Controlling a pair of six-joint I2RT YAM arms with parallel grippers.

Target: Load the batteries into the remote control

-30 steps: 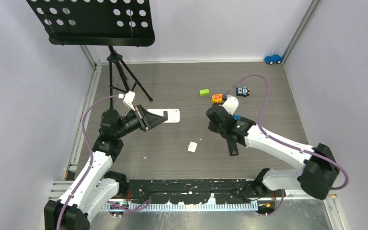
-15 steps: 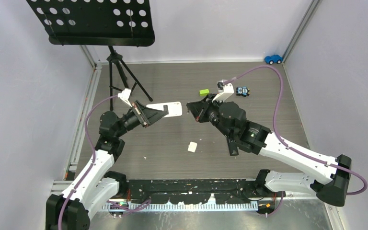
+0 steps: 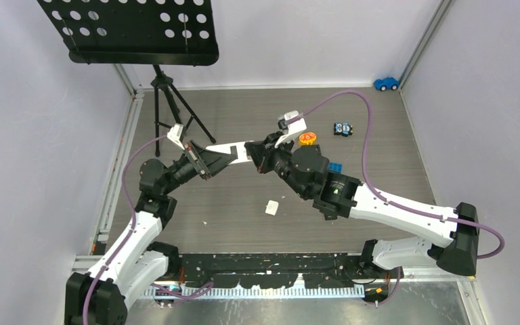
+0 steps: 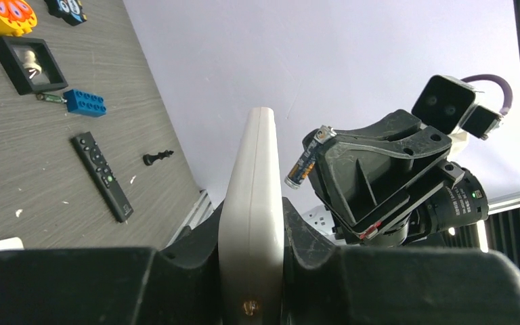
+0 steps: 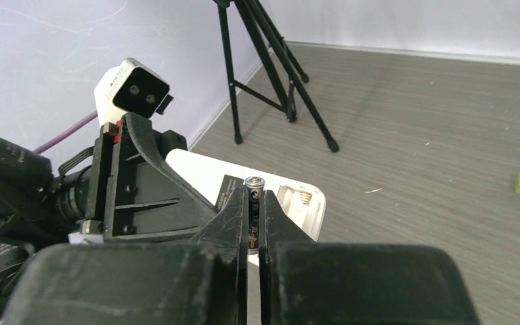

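Note:
My left gripper (image 3: 211,162) is shut on a white remote control (image 3: 237,150) and holds it off the table, its free end pointing right. In the left wrist view the remote (image 4: 254,196) stands edge-on between the jaws. My right gripper (image 3: 262,158) sits just at that free end, shut on a slim dark battery (image 5: 253,193) whose metal tip pokes out past the fingertips. The battery (image 4: 301,166) hangs close beside the remote. The remote's open battery bay (image 5: 298,200), with a spring showing, lies directly behind the battery. Another battery lies on the table beside the blue brick.
A white cover piece (image 3: 271,207) lies on the table below the grippers. An orange toy (image 3: 307,139), a small robot toy (image 3: 342,128), a blue brick (image 3: 336,166) and a blue car (image 3: 386,83) sit to the right. A black remote (image 4: 101,175) lies flat. A tripod (image 3: 169,101) stands back left.
My right arm has swung left and forward, carrying the battery up to the remote's free end. My left gripper has lifted the remote slightly and tilted it toward the right gripper.

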